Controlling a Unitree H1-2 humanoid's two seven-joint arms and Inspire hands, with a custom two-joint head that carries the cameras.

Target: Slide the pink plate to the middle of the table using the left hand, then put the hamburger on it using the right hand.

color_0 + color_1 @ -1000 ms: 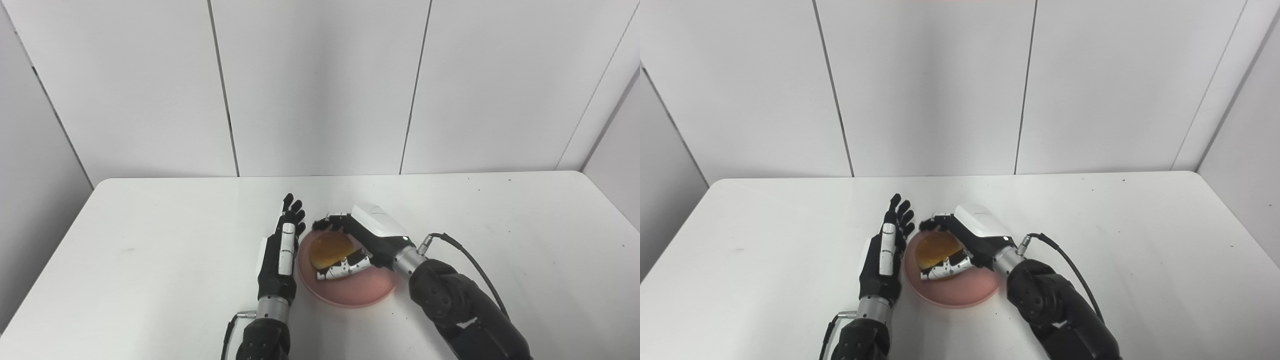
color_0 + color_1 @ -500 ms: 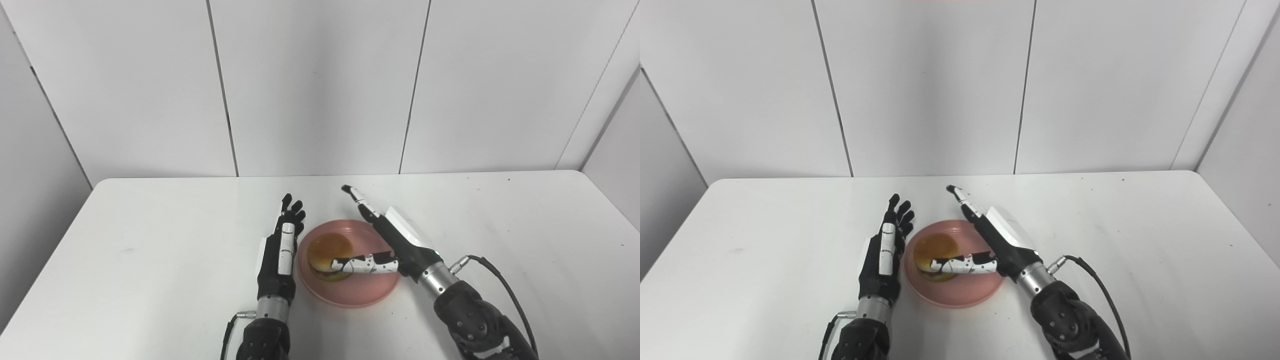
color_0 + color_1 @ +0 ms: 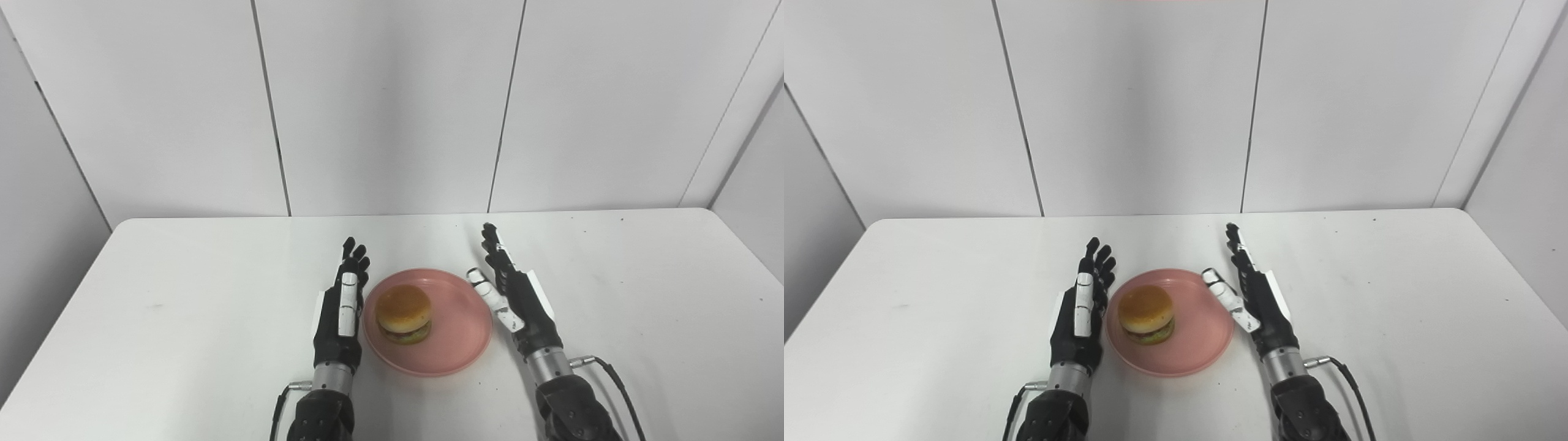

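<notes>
Since the earlier frames the right hand (image 3: 522, 298) has let go of the hamburger (image 3: 403, 313) and drawn back off the plate to the right; the left hand (image 3: 340, 312) has barely shifted, and the hamburger now stands free where before it was covered by the right hand

Going from left to right: the left hand rests edge-on upon the table (image 3: 184, 294), its fingers (image 3: 353, 260) straight, close together and pointing toward the far wall, holding nothing, just beside the left rim of the pink plate (image 3: 456, 343); whether it touches the rim I cannot tell. The plate lies about midway across the table, toward the near edge. The hamburger sits upright on it, bun on top and green filling showing below, left of the plate's centre, so it is nearer the left hand than the right. The right hand stands just beside the plate's right rim, its fingers (image 3: 493, 245) stretched out and apart, empty, pointing away from the robot, with the thumb angled in toward the rim

By my judgement both steps are done: plate in the middle, hamburger on it. Any coming move would turn only on the hands clearing away from the plate that lies between them, outward or back, without knocking its rim

No brand, label or writing can be read on anything in view
</notes>
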